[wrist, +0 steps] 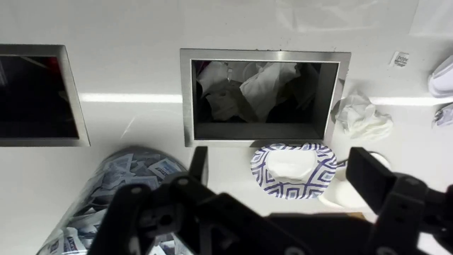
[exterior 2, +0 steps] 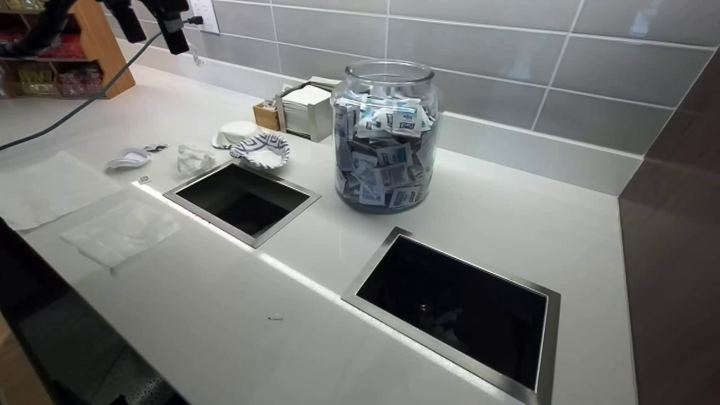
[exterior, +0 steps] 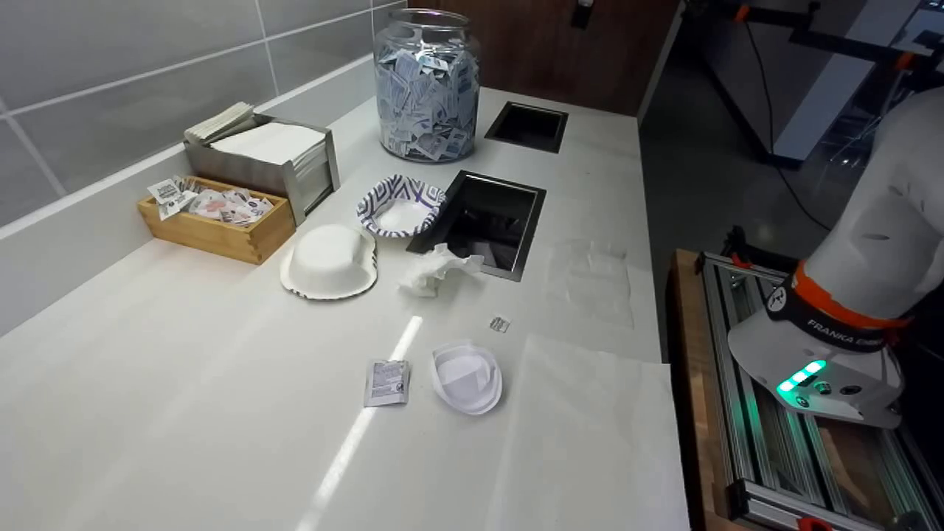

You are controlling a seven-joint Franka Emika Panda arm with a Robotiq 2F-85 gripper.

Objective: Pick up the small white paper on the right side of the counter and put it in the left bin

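Observation:
A small white paper with dark print (exterior: pixel 499 324) lies flat on the counter, also at right in the wrist view (wrist: pixel 401 59) and at left in an exterior view (exterior 2: pixel 144 179). The left bin is a dark opening with a metal rim (exterior 2: pixel 284 219), in mid wrist view (wrist: pixel 265 55), with crumpled papers inside. It also shows in an exterior view (exterior: pixel 532 221). My gripper (wrist: pixel 279 170) is open and empty, above the counter by the left bin, its fingers wide apart. Its black fingers show at the top left of an exterior view (exterior 2: pixel 156 45).
A crumpled white tissue (wrist: pixel 364 118) and a patterned bowl (wrist: pixel 292 166) touch or overlap the left bin's rim. A tall glass jar (exterior: pixel 428 103) and a second bin (exterior 2: pixel 549 337) stand beyond. A white cup (exterior: pixel 467 376), packet (exterior: pixel 387 383), upturned bowl (exterior: pixel 330 258), and napkin holder (exterior: pixel 310 169) are nearby.

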